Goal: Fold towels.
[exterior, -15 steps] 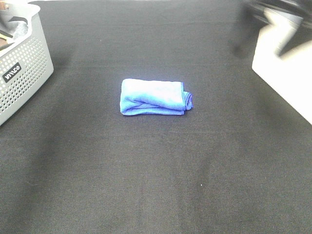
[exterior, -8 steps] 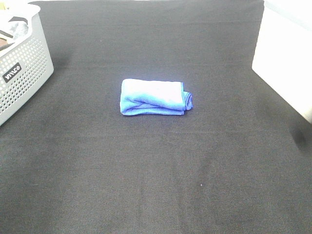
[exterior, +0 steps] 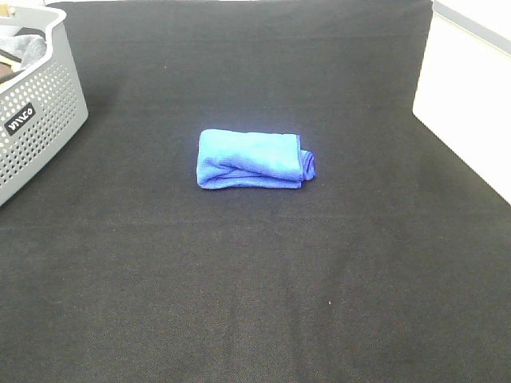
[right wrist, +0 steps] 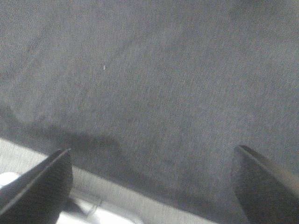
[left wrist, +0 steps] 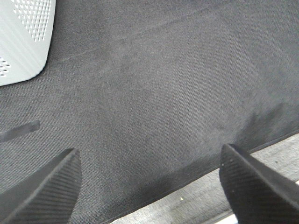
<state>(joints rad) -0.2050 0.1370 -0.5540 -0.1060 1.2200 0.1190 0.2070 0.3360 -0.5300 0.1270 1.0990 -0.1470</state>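
The folded royal-blue microfibre towel [exterior: 254, 159], judged light, limp and easily bunched, is lying mid-table on the black cloth [exterior: 255, 303], best pinched at a stitched edge, while left gripper [left wrist: 149, 179] and right gripper [right wrist: 152, 179] are being held apart, empty.

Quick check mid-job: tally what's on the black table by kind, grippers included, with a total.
Bright royal-blue microfibre towel, folded: 1
Grey perforated plastic basket: 1
Black table cloth: 1
Open grippers, holding nothing: 2 (left gripper, right gripper)
Large white box: 1
Total: 6
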